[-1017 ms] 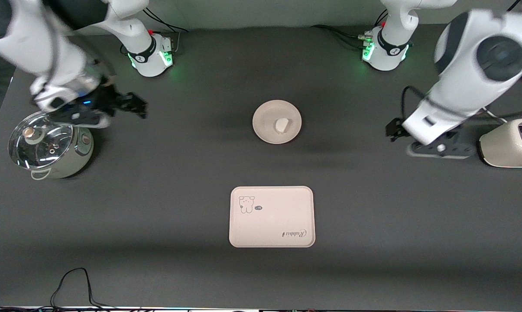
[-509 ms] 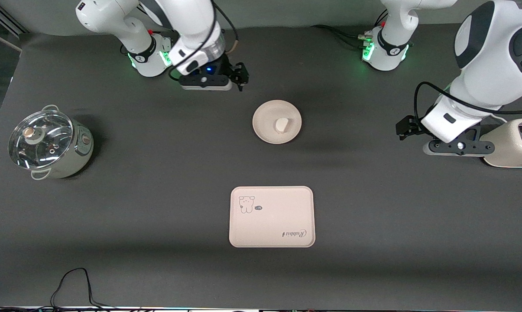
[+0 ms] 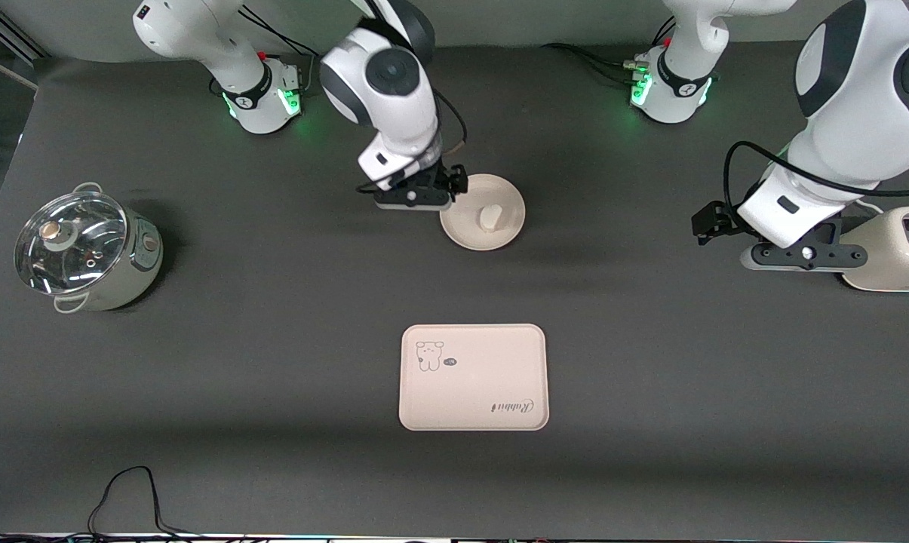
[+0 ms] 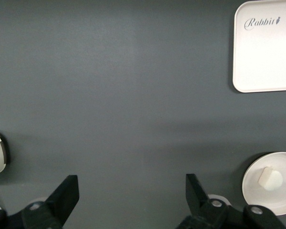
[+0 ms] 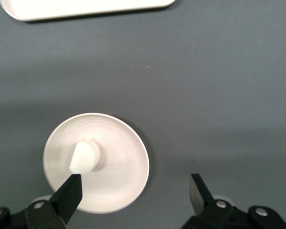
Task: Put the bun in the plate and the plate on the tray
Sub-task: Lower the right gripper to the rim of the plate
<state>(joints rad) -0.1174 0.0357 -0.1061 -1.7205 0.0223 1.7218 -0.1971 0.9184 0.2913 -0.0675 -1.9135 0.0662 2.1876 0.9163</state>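
Since swinging in from the steel pot (image 3: 84, 253), right pincer (image 3: 454, 183), released, overhangs round cream plate (image 3: 499, 235) bearing off-white bun (image 3: 489, 218); printed rectangular tray (image 3: 474, 377) unfilled; left pincer (image 3: 707, 224), released, waits.

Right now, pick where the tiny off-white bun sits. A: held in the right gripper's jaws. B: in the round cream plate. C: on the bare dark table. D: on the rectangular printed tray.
B: the tiny off-white bun lies in the round cream plate, free of the open right gripper.

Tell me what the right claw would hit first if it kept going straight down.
Probably the plate. The open right claw points down over the plate's rim, one finger by the bun; depth is unclear.
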